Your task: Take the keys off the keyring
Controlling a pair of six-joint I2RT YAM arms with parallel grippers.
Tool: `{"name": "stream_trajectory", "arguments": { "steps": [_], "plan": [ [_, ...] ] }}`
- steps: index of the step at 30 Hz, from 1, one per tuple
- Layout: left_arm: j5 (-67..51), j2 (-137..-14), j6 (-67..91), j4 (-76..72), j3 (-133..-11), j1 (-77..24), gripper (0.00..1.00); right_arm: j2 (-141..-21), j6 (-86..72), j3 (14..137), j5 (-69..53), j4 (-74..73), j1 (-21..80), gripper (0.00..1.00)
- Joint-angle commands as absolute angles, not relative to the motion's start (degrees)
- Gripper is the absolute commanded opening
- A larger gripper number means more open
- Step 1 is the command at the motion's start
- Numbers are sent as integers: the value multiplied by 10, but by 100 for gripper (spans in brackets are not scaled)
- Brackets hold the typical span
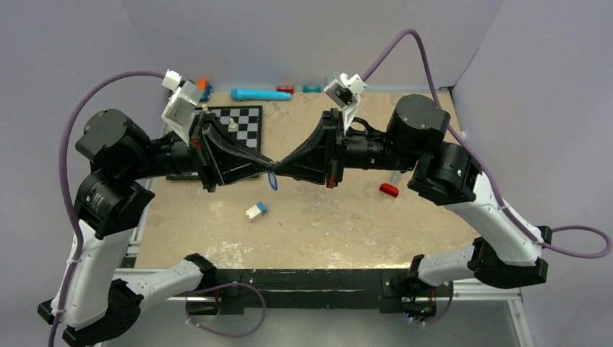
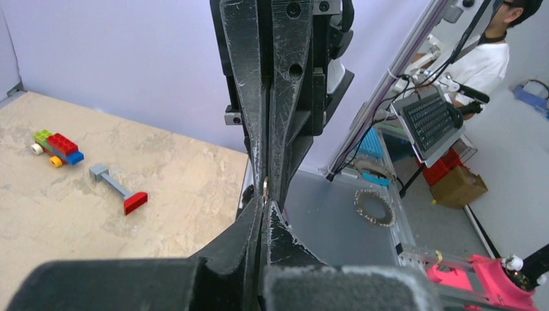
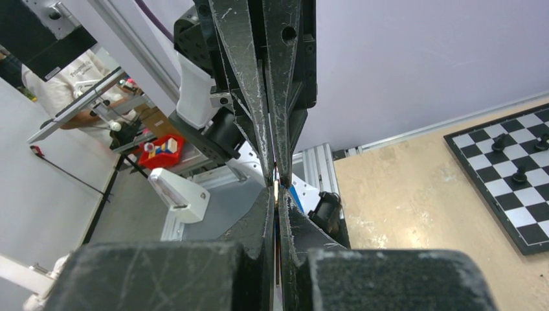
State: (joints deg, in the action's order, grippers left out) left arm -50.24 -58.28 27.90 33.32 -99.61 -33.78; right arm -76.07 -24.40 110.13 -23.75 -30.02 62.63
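Observation:
Above the middle of the table my left gripper [image 1: 268, 166] and right gripper [image 1: 279, 172] meet tip to tip, both shut. A tiny blue-headed key [image 1: 273, 181] hangs just below where the tips touch. In the left wrist view a small silvery piece of the keyring [image 2: 266, 186] shows pinched right at the tips of my left gripper [image 2: 267, 199], with the other arm's fingers [image 2: 285, 97] coming down from above. The right gripper [image 3: 277, 186] has its jaws pressed together with a bright sliver between them. Which part of the bunch each holds is hidden, and the silver key cannot be made out.
A white-and-blue block [image 1: 256, 210] lies on the table below the grippers. A red piece [image 1: 389, 189] lies to the right. A chessboard [image 1: 242, 126] with pieces sits at the back left, and a blue cylinder [image 1: 260, 94] lies along the back wall. A brick car [image 2: 57, 146] is in the left wrist view.

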Motion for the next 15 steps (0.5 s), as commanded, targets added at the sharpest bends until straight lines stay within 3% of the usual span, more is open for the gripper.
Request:
{"name": "stream_trajectory", "arguments": {
  "steps": [1,15],
  "plan": [
    [-495,-583,323,244,-980,-339,0,-764,-257,1116,-216,-248,629,0],
    [-479,-573,355,194,-955,-340,0,-781,-258,1142,-213,-236,629,0]
  ]
}}
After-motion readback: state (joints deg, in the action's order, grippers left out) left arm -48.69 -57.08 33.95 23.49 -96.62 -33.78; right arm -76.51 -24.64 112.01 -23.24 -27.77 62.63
